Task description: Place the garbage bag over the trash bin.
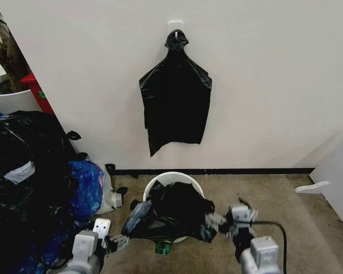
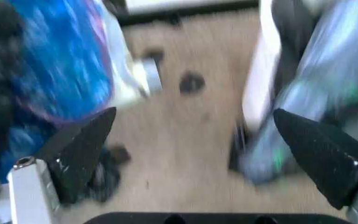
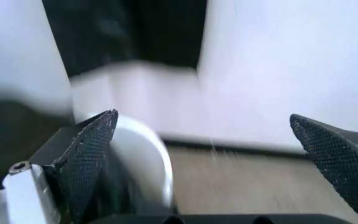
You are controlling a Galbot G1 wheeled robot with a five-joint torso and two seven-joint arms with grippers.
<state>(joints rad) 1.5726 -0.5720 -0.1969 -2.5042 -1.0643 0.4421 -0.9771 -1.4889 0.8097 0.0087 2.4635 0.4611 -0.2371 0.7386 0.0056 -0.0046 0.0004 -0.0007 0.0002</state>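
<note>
The cream-white trash bin (image 1: pixel 170 178) stands on the floor near the wall. The glossy black garbage bag (image 1: pixel 174 214) lies crumpled over its front and spills down toward me, with the far rim bare. My left gripper (image 1: pixel 119 242) is low at the bag's left edge; its fingers stand open around nothing in the left wrist view (image 2: pixel 197 140), where the bin wall (image 2: pixel 257 88) and bag (image 2: pixel 316 84) lie to one side. My right gripper (image 1: pixel 216 220) is at the bag's right edge, open and empty (image 3: pixel 207 154), beside the bin (image 3: pixel 145 154).
A flat black bag (image 1: pixel 175 103) hangs from a hook on the wall above the bin. Big black sacks (image 1: pixel 23 171) and a blue bag (image 1: pixel 86 185) crowd the left. A white planter (image 1: pixel 8 97) stands far left. Bare floor lies to the right, up to a wall panel (image 1: pixel 337 177).
</note>
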